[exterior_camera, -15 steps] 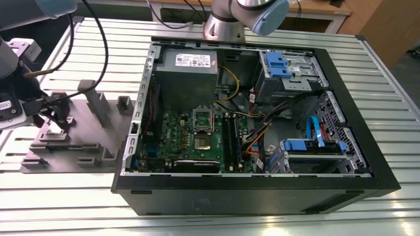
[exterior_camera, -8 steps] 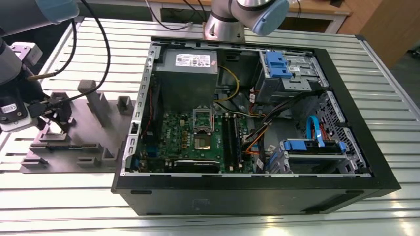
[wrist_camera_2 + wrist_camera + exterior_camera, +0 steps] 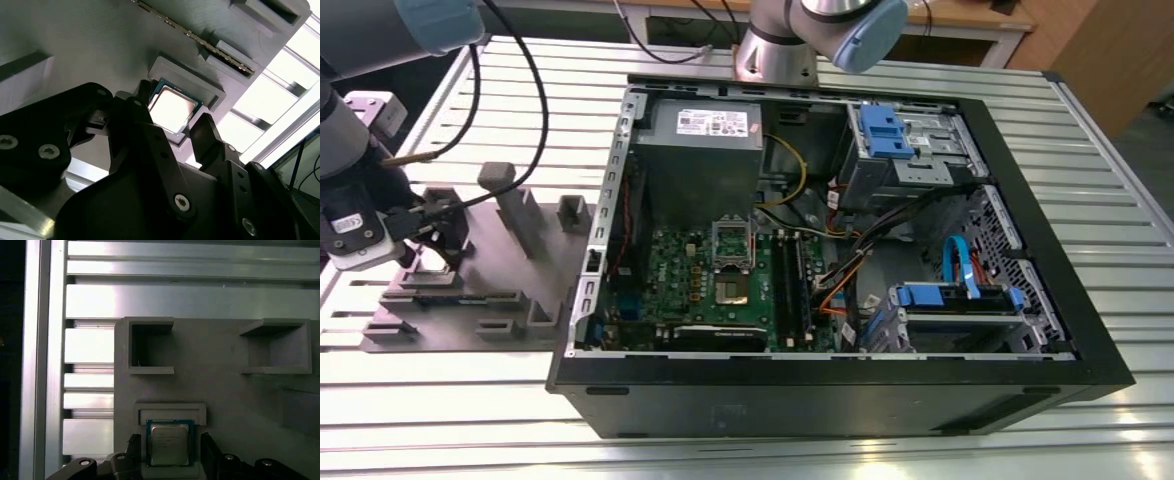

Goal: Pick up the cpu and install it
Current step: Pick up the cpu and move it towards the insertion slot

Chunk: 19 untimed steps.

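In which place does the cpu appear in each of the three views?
Exterior view: too small to tell; its grey fixture tray lies at the exterior view's left.
Second wrist view: the cpu sits in a tray pocket, between the fingers of the open gripper.
First wrist view: cpu in same pocket, between the fingers.
Shared landmark: the grey fixture tray.

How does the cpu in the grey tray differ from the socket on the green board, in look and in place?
The cpu has a pale silver top; the socket looks dark inside a metal frame. The cpu lies in the grey tray outside the case, between the fingers of the open gripper; the socket sits on the green board inside the case. Both are square and lie flat.
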Available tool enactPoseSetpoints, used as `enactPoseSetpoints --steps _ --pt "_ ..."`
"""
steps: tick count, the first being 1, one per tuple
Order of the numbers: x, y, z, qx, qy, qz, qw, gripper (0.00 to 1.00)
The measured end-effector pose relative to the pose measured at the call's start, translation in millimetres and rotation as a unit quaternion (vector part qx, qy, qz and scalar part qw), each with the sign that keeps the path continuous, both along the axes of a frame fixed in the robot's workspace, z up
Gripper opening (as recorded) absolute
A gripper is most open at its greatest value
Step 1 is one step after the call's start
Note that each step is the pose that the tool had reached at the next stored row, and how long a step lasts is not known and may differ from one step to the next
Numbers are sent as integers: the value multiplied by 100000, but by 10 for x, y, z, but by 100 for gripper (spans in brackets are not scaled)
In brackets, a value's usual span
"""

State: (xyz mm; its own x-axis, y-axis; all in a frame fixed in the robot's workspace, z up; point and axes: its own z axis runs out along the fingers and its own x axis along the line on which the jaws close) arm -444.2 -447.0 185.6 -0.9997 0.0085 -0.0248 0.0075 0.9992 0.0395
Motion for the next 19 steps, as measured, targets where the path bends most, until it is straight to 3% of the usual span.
enactPoseSetpoints --steps 14,16,17,19 --pt "0 0 -19 -4 6 7 100000 59" --pt "0 0 -20 -2 3 7 100000 57" --pt "0 0 -20 -2 2 6 100000 51" --pt "0 0 -20 -1 -1 6 100000 51"
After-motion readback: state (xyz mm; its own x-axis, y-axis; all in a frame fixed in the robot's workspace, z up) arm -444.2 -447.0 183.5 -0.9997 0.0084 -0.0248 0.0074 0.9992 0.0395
